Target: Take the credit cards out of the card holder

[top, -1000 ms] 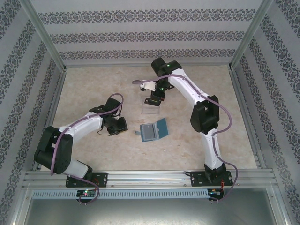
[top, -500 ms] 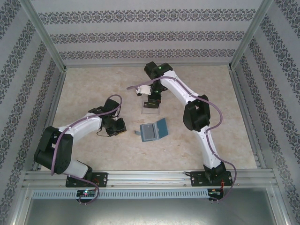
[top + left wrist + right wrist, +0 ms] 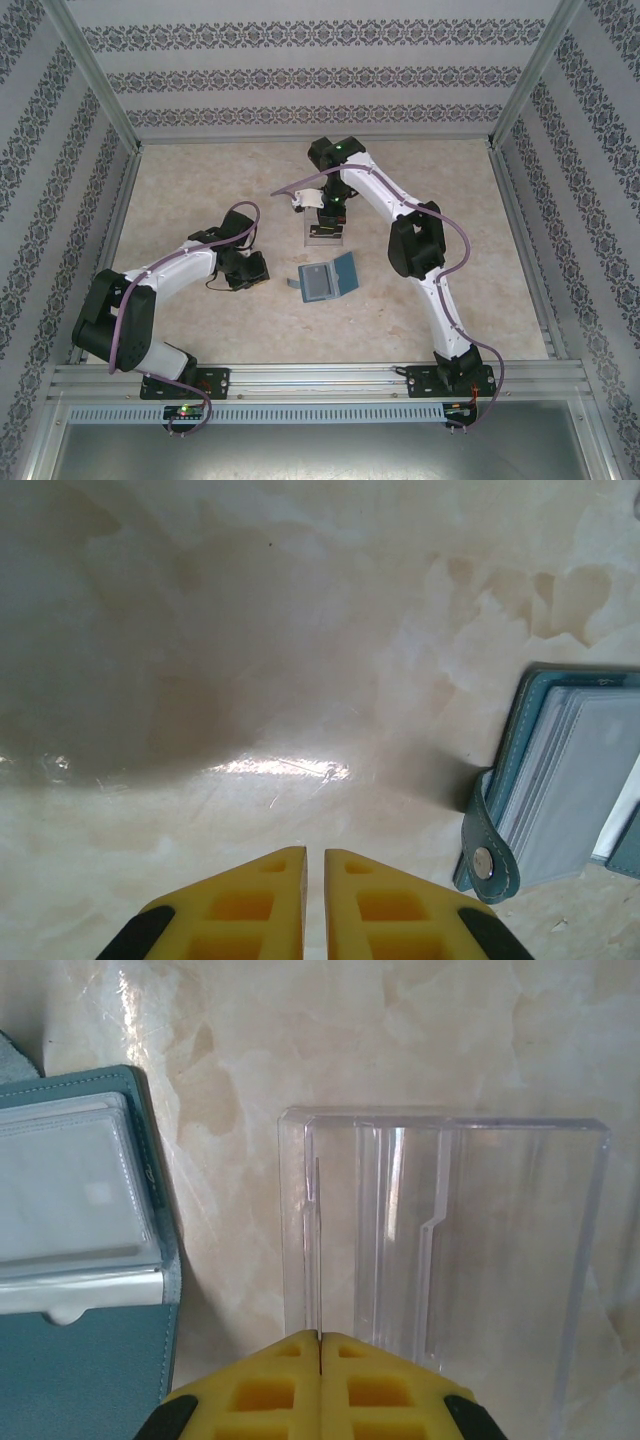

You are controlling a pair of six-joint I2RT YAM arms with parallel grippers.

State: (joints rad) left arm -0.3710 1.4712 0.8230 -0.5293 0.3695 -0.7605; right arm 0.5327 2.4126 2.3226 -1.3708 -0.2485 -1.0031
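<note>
1 teal card holder (image 3: 560, 780) laid open (clear sleeves), 1 rigid clear plastic box (image 3: 450, 1250); right gripper (image 3: 319, 1338) pressed closed, left gripper (image 3: 314, 865) narrowed, empty.

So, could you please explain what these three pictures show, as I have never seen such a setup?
These are two robot arms bolted to a table's near edge, each ending in a two-finger gripper. The overhead picture comes from a fixed camera above and behind them; the other two come from cameras on the wrists, so the yellow shapes are fingers. On the table lie an open teal card holder and a clear plastic box. The left gripper is almost closed beside the holder, empty. The right gripper is closed at the box's edge; whether it pinches anything thin I cannot tell.
</note>
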